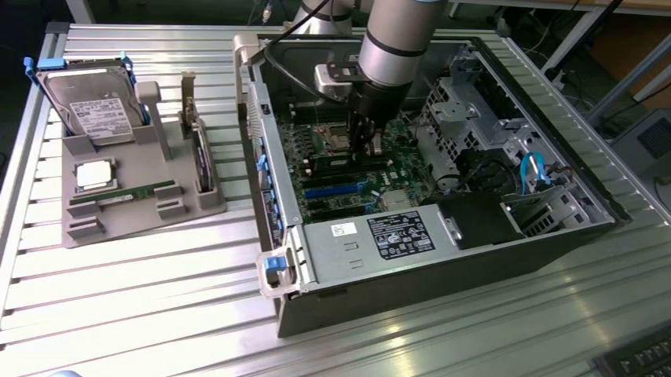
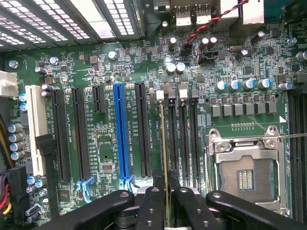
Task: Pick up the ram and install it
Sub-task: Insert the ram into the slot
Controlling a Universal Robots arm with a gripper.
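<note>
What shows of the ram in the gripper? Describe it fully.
The ram shows edge-on: a long, thin strip, yellowish-green like circuit board, its chips hidden. It stands upright, clamped in the gripper, running along a white-clipped memory slot on the green motherboard. Whether it sits in that slot or just above it cannot be told.

From high up and off to one side, one camera looks down at a slant over the tabletop [image 1: 126,314] and the whole open computer case [image 1: 419,290]. The other camera rides the wrist and stares close past the hand [image 2: 167,191] at the motherboard [image 2: 72,72]. Both views take in that board.
</note>
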